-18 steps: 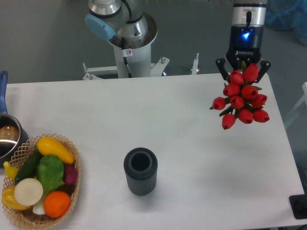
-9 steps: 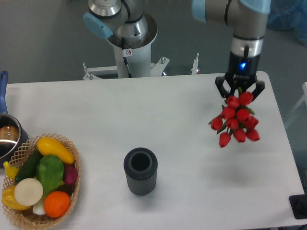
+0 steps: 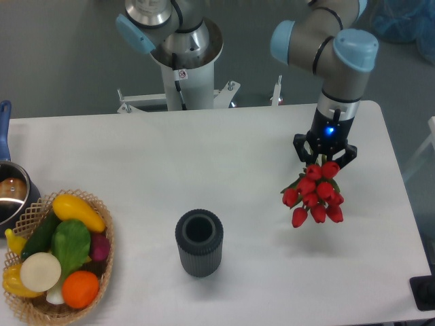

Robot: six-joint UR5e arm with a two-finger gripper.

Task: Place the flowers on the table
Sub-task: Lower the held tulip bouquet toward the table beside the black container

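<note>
The flowers [image 3: 313, 197] — a tight bunch of red tulips — are gripped by the gripper [image 3: 323, 155], whose black fingers [image 3: 301, 145] are clenched on the bunch just above the blooms. The red heads are seen hanging below the gripper, over the right part of the white desk [image 3: 224, 176]; whether they touch its surface cannot be told. A dark ribbed cylindrical vase [image 3: 199, 242] is set upright near the desk's front middle, well apart from the flowers. At the left front corner a woven basket [image 3: 58, 261] of coloured vegetables is placed, with a metal pot [image 3: 11, 195] just behind it at the edge.
</note>
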